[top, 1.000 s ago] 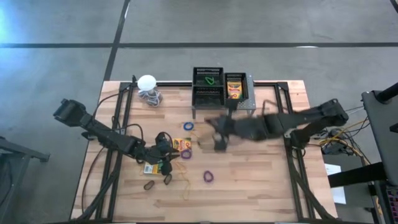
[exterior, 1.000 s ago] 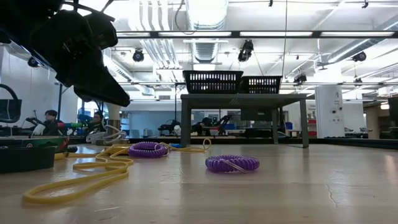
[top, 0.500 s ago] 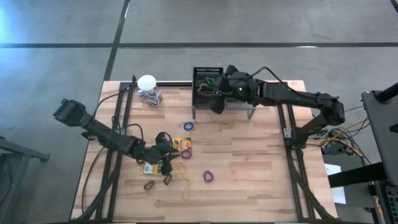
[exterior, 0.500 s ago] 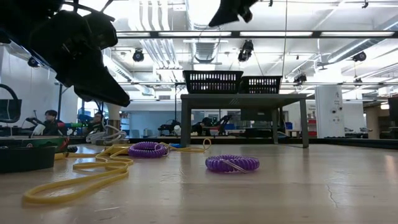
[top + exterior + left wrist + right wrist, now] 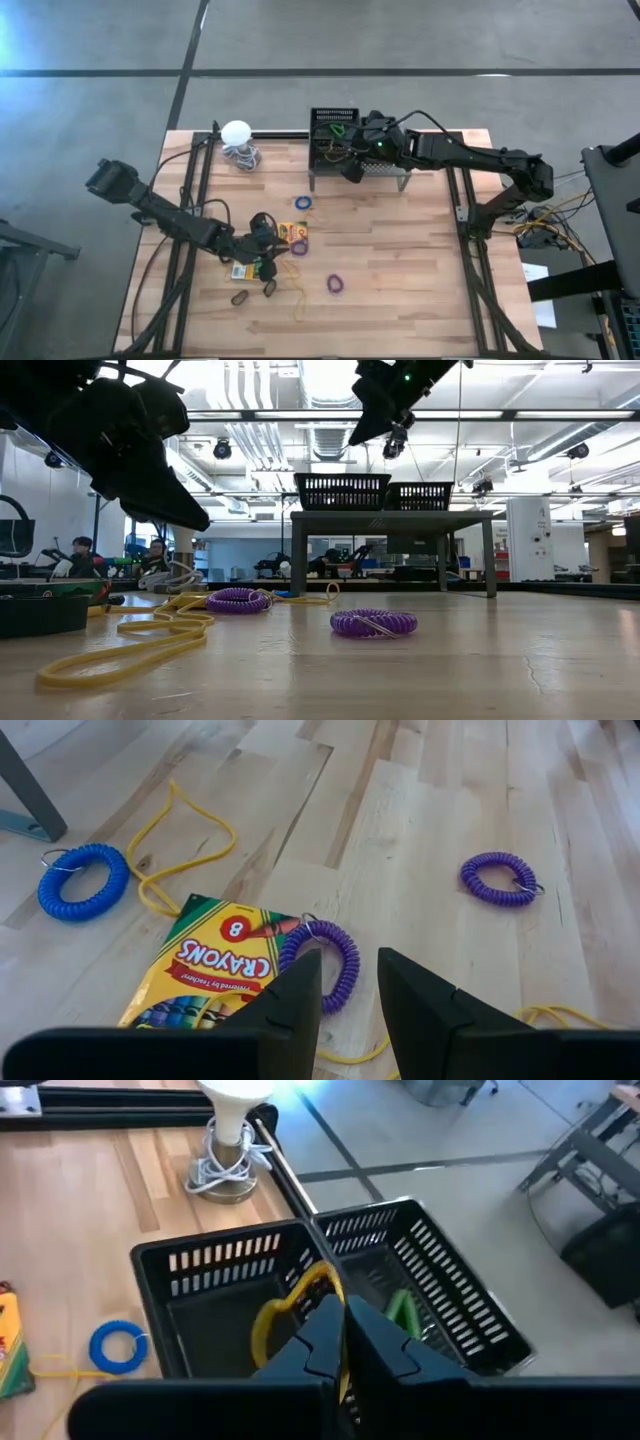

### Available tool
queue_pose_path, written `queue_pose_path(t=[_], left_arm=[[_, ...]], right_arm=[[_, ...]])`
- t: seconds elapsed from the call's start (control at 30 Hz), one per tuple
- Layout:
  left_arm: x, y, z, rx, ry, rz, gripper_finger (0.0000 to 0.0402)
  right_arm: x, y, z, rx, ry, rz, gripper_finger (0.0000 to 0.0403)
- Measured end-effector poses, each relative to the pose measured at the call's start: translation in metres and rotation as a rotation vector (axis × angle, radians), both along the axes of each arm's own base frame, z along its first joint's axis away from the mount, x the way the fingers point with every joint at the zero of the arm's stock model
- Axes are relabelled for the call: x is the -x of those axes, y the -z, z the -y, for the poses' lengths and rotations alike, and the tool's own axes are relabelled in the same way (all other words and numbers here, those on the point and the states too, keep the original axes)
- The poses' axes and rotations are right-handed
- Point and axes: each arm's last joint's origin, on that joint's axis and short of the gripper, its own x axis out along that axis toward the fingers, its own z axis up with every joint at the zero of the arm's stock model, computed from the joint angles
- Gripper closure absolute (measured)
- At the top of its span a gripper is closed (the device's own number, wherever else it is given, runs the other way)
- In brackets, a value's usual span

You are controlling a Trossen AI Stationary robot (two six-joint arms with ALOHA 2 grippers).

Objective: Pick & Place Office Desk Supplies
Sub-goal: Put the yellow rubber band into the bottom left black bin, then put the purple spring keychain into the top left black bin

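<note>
The right gripper (image 5: 338, 1342), clenched on a yellow band (image 5: 285, 1310), hangs over the black bin (image 5: 190, 1280), hiding the band's end. The left gripper (image 5: 345, 995) is parted above the crayon box (image 5: 215, 965), grasping nothing.

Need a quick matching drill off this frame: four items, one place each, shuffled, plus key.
1 right gripper
2 left gripper
3 blue coil loop
4 white ball with cord

A far-left table corner
B above the black bins, shut on a yellow band
C on the table near the stand's leg
D over the crayon box

1-B, 2-D, 3-C, 4-A
</note>
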Motion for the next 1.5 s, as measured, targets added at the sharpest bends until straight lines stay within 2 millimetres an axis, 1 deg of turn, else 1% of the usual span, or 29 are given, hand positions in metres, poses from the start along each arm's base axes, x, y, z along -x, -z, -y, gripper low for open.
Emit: queue_pose_path(t=[0.1, 0.2, 0.33, 0.5, 0.57, 0.63, 0.77, 0.87, 0.97, 1.1, 1.2, 1.27, 1.33, 1.4, 1.5], left_arm=[[0.0, 0.0, 0.0, 0.0, 0.0, 0.0, 0.0296], [0.0, 0.0, 0.0, -0.001, 0.0, 0.0, 0.0296], [0.0, 0.0, 0.0, -0.001, 0.0, 0.0, 0.0296], [0.0, 0.0, 0.0, -0.001, 0.001, 0.0, 0.0296], [0.0, 0.0, 0.0, 0.0, 0.0, 0.0, 0.0296], [0.0, 0.0, 0.0, 0.009, -0.006, 0.002, 0.0296], [0.0, 0.0, 0.0, 0.016, -0.011, 0.003, 0.0296], [-0.001, -0.001, 0.0, 0.027, -0.016, 0.015, 0.0296], [-0.002, -0.003, 0.001, 0.039, -0.016, 0.042, 0.0296], [-0.004, -0.006, 0.002, 0.056, -0.015, 0.078, 0.0296], [-0.005, -0.007, 0.002, 0.058, -0.015, 0.085, 0.0296], [-0.005, -0.007, 0.002, 0.061, -0.015, 0.09, 0.0296], [-0.005, -0.007, 0.002, 0.062, -0.014, 0.093, 0.0296], [-0.006, -0.008, 0.002, 0.062, -0.013, 0.097, 0.0296], [-0.006, -0.008, 0.002, 0.06, -0.012, 0.097, 0.0296]], right_arm=[[0.0, 0.003, 0.0, -0.022, 0.014, 0.008, 0.0393], [0.0, 0.003, 0.0, -0.038, 0.021, 0.018, 0.0376], [0.001, 0.0, 0.0, -0.079, 0.051, 0.045, 0.0329], [0.002, -0.011, -0.003, -0.064, 0.07, 0.077, 0.0275], [0.002, -0.017, -0.012, -0.071, 0.052, 0.105, 0.0262], [0.001, -0.02, -0.025, -0.082, 0.015, 0.12, 0.0255], [-0.005, -0.012, -0.067, -0.097, -0.115, 0.098, 0.0255], [-0.009, 0.0, -0.103, -0.104, -0.221, 0.056, 0.0261], [-0.014, 0.017, -0.14, -0.131, -0.309, 0.028, 0.0269], [-0.017, 0.05, -0.184, -0.173, -0.401, -0.003, 0.0279], [-0.021, 0.082, -0.209, -0.227, -0.43, 0.026, 0.0285], [-0.026, 0.104, -0.219, -0.265, -0.442, 0.089, 0.0289], [-0.033, 0.126, -0.224, -0.298, -0.444, 0.172, 0.0291], [-0.039, 0.147, -0.223, -0.328, -0.424, 0.229, 0.0291], [-0.05, 0.171, -0.215, -0.376, -0.368, 0.274, 0.0284]])
